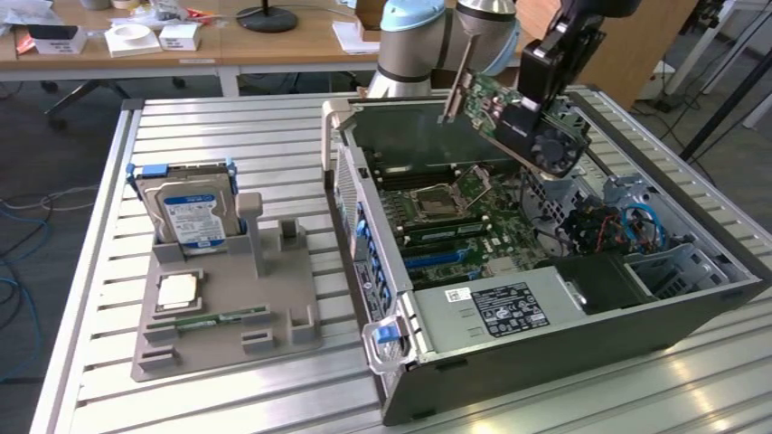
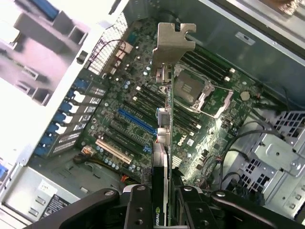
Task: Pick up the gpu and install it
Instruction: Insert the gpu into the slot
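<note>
1. The computer case (image 1: 603, 357) lies open on the slatted table (image 1: 241, 127) and takes up the centre and right of the exterior view. Its motherboard (image 1: 465, 212) faces upward.
2. A parts fixture (image 1: 217, 334) stands close beside the case at the exterior view's left and carries the hard drive (image 1: 187, 212).
3. The gpu (image 1: 513, 113) hangs in the upper right of the exterior view. It is above the motherboard, clear of it, and not seated.
4. The gpu's long axis is tilted. The silver bracket (image 1: 457, 90) is at the higher end, toward the case's rear wall. The black fan end is lower, toward the exterior view's right.
5. The gripper (image 1: 540, 101) descends from the upper right corner. Its jaws are clamped on the gpu, one against each face.
6. In the wrist view the gpu (image 2: 165, 143) appears edge-on, running from the gripper (image 2: 162, 193) out to the bracket (image 2: 174, 43).
7. The blue slot (image 2: 137, 121) lies beside the card's line and at an angle to it. Judgement: the card is not yet aligned with any slot.
</note>
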You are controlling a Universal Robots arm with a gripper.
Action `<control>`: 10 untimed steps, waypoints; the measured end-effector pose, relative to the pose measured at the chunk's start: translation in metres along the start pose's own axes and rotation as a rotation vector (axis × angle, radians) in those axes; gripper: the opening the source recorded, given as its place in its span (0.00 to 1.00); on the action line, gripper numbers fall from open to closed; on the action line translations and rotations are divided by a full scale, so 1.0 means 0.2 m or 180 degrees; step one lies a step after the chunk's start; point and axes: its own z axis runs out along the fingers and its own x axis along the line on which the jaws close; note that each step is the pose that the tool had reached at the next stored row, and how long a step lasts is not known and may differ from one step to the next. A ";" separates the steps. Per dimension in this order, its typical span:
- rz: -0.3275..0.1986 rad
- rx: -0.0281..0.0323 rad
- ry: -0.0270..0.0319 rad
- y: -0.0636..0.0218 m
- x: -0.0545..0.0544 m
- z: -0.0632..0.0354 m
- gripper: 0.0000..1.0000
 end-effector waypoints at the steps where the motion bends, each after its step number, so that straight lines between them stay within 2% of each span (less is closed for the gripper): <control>1: -0.0057 0.0002 0.0003 0.000 0.00 0.000 0.26; 10: -0.0577 0.0019 0.0025 0.000 0.00 0.003 0.26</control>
